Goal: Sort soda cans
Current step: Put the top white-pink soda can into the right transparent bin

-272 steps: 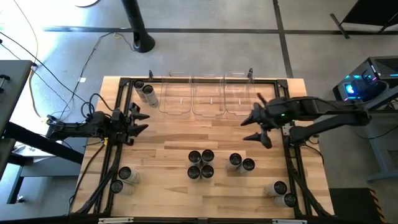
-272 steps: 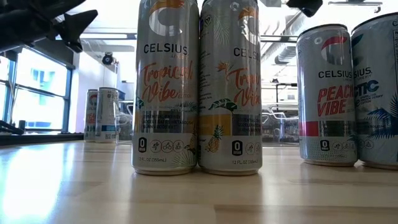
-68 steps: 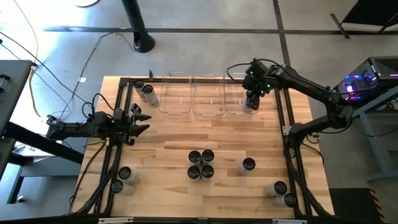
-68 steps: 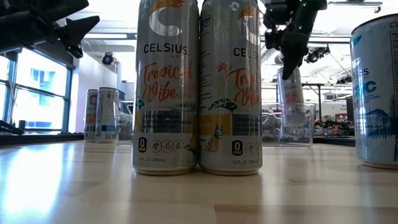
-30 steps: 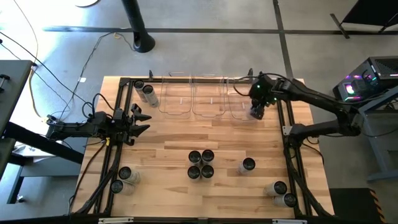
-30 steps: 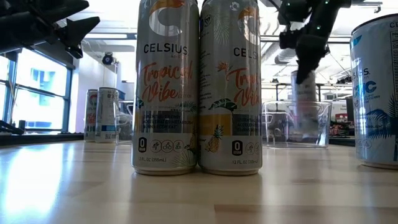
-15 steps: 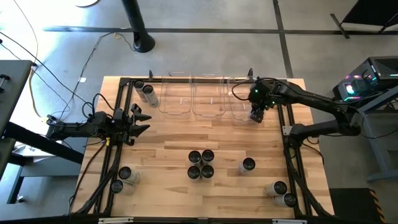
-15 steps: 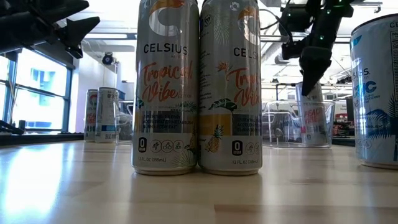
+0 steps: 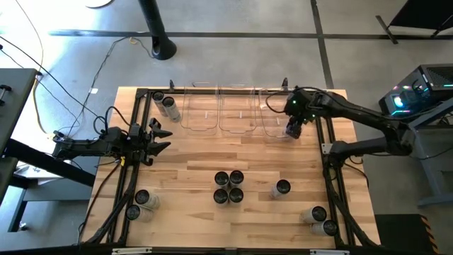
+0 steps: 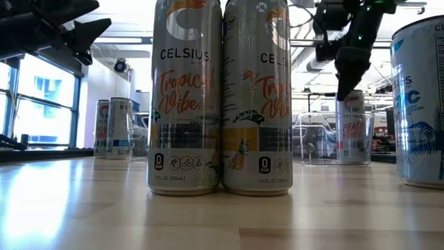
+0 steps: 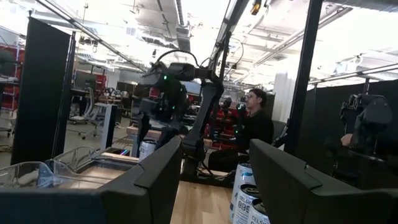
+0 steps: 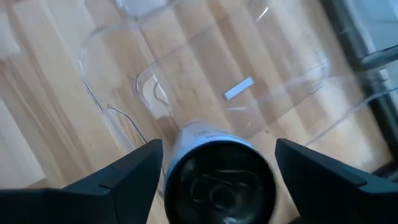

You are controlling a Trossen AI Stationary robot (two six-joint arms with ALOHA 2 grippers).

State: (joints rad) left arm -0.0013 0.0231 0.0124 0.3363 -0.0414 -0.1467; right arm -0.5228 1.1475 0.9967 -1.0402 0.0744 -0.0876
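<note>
My right gripper [image 9: 294, 129] hangs over the rightmost clear bin [image 9: 272, 117] at the table's far right and points steeply down. It is open. Its fingers stand on either side of the top of a silver soda can [image 12: 219, 180] with red lettering [image 10: 352, 132]. The can stands upright on its base on the bin's floor. Other soda cans stand on the table: a cluster [image 9: 228, 187] in the middle and one alone [image 9: 282, 188] to its right. My left gripper [image 9: 159, 138] waits at the table's left edge, open and holding nothing.
Two more clear bins [image 9: 219, 113] stand left of the rightmost one along the far edge. Pairs of cans stand at the far left [image 9: 166, 105], near left [image 9: 141, 202] and near right [image 9: 318, 216]. Bare wood lies between the bins and the middle cluster. A person [image 11: 254, 127] sits beyond the table.
My right gripper has brought the silver can down into the rightmost bin. A second ago the can hung tilted and blurred below the fingers. It now stands upright and still on the bin's floor. The gripper stays just above it.
</note>
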